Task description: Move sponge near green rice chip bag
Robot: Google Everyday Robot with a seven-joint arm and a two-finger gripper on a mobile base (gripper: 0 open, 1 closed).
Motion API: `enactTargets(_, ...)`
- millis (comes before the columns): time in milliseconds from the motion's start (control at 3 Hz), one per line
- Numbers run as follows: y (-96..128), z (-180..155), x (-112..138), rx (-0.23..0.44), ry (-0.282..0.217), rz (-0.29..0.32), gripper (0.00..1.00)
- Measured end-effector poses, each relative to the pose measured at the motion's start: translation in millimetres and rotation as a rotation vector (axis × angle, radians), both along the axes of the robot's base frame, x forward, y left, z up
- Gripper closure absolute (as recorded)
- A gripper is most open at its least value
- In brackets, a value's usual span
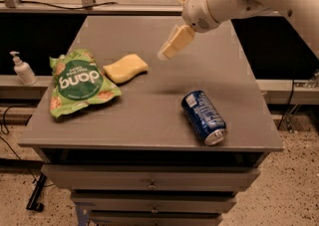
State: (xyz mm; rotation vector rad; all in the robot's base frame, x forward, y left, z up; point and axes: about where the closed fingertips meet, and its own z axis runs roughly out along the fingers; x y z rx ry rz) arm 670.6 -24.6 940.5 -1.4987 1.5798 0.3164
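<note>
The pale yellow sponge (125, 68) lies flat on the grey table (149, 120), left of centre. Its left end is right beside the upper right edge of the green rice chip bag (79, 82), which lies crinkled with white "dang" lettering. My gripper (171, 25) hangs above the table, to the right of and above the sponge, apart from it. It is open and empty, with one pale yellow finger (175, 43) pointing down-left.
A blue soda can (203, 117) lies on its side near the table's front right. A white pump bottle (21, 68) stands on a ledge left of the table. Drawers run below the table top.
</note>
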Motion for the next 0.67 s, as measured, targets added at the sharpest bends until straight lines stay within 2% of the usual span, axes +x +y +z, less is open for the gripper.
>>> enactTargets(333, -42.7, 68.8, 5.7, 0.023, -0.103, -0.111, 0.0)
enactTargets(667, -45.0, 78.1, 6.4, 0.028, -0.117, -0.118, 0.0)
